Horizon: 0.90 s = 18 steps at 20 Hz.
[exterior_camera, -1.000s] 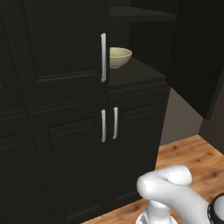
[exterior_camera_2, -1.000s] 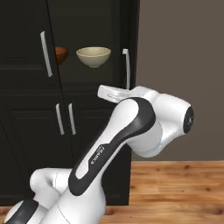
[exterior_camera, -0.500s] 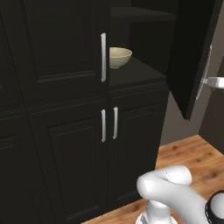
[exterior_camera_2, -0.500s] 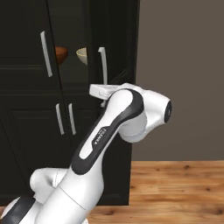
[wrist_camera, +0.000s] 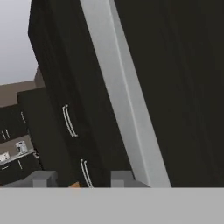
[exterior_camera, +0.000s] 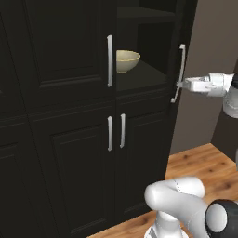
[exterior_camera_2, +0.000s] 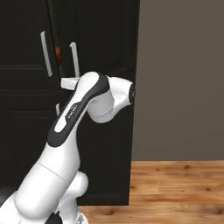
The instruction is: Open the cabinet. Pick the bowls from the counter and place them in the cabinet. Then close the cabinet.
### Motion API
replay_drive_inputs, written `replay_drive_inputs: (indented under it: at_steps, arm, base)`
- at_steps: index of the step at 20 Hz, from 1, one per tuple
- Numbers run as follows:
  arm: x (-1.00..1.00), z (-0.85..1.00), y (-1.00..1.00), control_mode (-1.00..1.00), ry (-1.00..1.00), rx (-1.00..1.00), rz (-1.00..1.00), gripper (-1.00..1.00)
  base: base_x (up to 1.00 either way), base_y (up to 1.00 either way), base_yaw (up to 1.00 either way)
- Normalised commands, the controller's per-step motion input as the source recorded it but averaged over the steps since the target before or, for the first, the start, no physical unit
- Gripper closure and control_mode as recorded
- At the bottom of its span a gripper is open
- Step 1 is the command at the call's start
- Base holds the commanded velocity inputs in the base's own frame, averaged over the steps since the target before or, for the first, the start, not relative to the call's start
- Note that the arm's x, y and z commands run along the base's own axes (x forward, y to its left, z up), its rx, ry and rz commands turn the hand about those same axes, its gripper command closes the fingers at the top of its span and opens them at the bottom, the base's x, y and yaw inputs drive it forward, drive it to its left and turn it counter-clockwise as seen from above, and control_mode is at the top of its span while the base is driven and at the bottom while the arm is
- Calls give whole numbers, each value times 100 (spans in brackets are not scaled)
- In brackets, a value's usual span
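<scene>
The tall black cabinet [exterior_camera: 65,46] has its left door shut and its right door [exterior_camera: 188,28] swung partway in, leaving the shelf in view. A pale cream bowl [exterior_camera: 126,60] sits on that dark shelf. A sliver of the reddish-brown bowl [exterior_camera_2: 57,52] shows between the two doors. My gripper [exterior_camera: 180,85] reaches in from the right and touches the lower part of the right door's white handle [exterior_camera: 181,65]. In the hand view the gripper [wrist_camera: 83,178] has its fingertips apart with nothing between them, and the handle [wrist_camera: 127,109] runs just outside the right fingertip [wrist_camera: 122,177].
Lower cabinet doors with short handles [exterior_camera: 116,132] stand under the shelf. A grey wall [exterior_camera_2: 179,74] lies right of the cabinet, over a wood floor [exterior_camera: 200,162]. My arm [exterior_camera_2: 74,118] rises in front of the cabinet's right side.
The right door has swung from wide open toward shut, with my gripper moving left along with its handle. The jaws have narrowed. The bowls stay put.
</scene>
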Motion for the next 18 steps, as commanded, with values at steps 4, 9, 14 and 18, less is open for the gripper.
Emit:
replay_drive_inputs:
  at_steps: [4,9,14,18]
  arm:
    - [100,-21,100,-100,-3,0,-12,-100]
    - [100,-14,100,-100,-7,0,-18,-100]
    - [100,-9,100,-100,-6,0,-19,-100]
    - [100,-4,85,-100,7,-1,-17,-100]
  base:
    - [0,0,0]
    - [0,0,0]
    - [0,0,0]
    - [0,0,0]
